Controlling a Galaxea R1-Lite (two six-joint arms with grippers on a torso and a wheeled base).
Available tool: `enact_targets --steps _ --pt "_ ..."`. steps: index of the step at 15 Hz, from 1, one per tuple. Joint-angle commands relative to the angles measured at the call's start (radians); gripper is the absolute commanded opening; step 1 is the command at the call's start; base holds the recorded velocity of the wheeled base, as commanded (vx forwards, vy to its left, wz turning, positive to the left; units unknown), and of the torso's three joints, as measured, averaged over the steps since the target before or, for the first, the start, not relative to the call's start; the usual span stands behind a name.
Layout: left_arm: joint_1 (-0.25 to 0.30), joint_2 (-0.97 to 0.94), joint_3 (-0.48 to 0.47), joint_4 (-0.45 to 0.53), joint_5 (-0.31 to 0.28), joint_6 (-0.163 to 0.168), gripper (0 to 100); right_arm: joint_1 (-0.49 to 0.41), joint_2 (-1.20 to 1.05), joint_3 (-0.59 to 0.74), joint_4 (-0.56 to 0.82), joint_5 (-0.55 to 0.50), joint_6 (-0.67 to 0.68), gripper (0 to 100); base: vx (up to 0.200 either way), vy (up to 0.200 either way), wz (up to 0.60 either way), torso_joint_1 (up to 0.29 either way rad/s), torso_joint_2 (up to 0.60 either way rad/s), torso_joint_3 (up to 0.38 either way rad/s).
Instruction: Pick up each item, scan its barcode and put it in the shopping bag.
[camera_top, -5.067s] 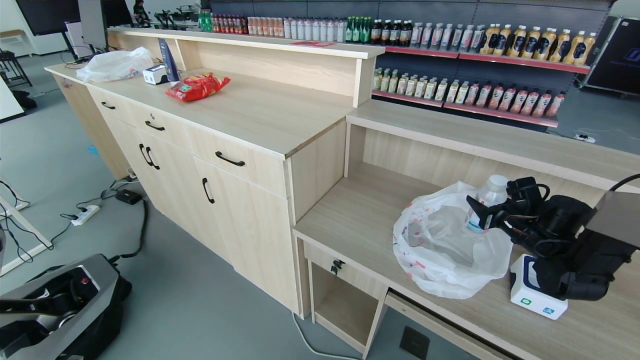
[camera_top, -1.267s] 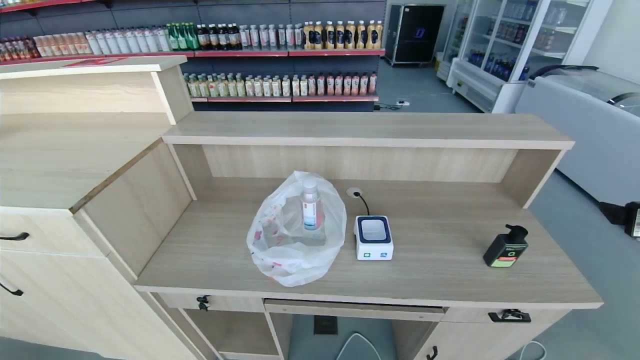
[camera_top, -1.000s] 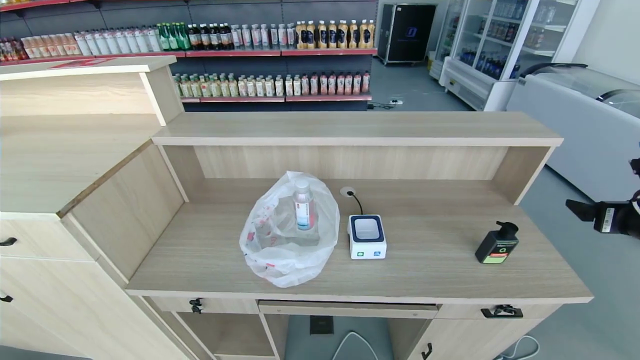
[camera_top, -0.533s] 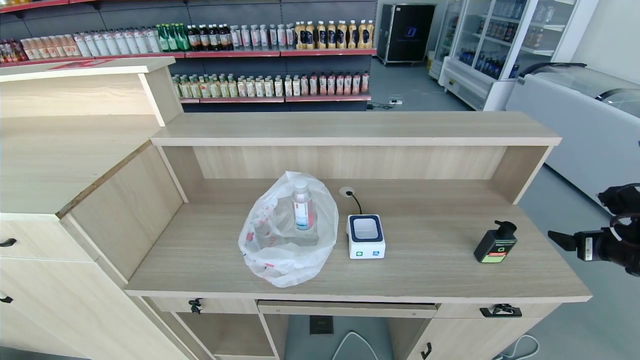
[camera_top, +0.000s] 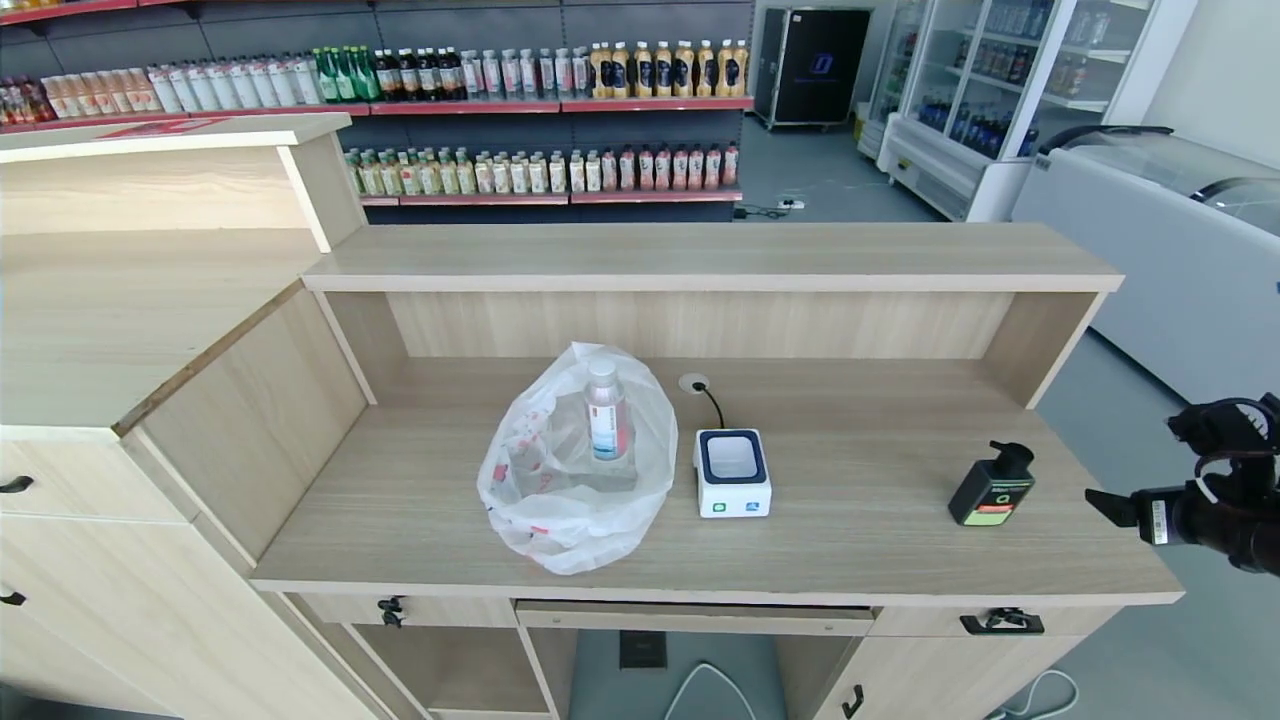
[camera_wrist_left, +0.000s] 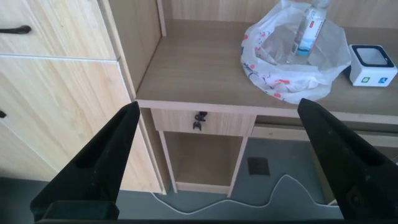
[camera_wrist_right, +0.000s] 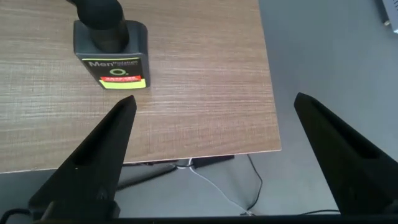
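1. Right gripper hangs off the right end of the counter. Its two fingers are spread wide with nothing between them, as the right wrist view shows plainly.
2. Nearest to it is the black pump bottle, standing upright on the counter near the right edge. It is close to the gripper but clear of both fingers. From the right wrist its pump head and red-and-yellow label are seen from above.
3. Left gripper is held high in front of the counter's left part, fingers likewise wide apart and empty. Past them are a small drawer with a key and the open space beneath it.
4. Near the middle of the counter sits the white scanner, its dark window facing up. Its cable runs back to a round hole in the worktop.
5. Just beside the scanner, on its left, the shopping bag lies open on the counter. It is thin white plastic with red print.
6. Inside the bag a clear bottle with a white cap stands upright.
7. Behind the counter, shelves carry rows of drinks bottles.
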Motion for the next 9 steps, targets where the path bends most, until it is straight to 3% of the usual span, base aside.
enact_targets --steps 1,5,9 --pt "0.000 0.000 0.000 0.000 0.000 0.000 100 0.005 0.075 -0.003 -0.006 0.000 -0.003 100 0.000 0.000 0.00 0.000 0.00 0.000" --pt "-0.001 0.000 0.000 0.000 0.001 0.000 100 0.037 0.177 -0.021 -0.144 0.040 0.001 100 0.000 0.000 0.00 0.000 0.00 0.000" --pt "0.000 0.000 0.000 0.000 0.001 0.000 100 0.064 0.246 -0.089 -0.175 0.071 -0.001 100 0.000 0.000 0.00 0.000 0.00 0.000"
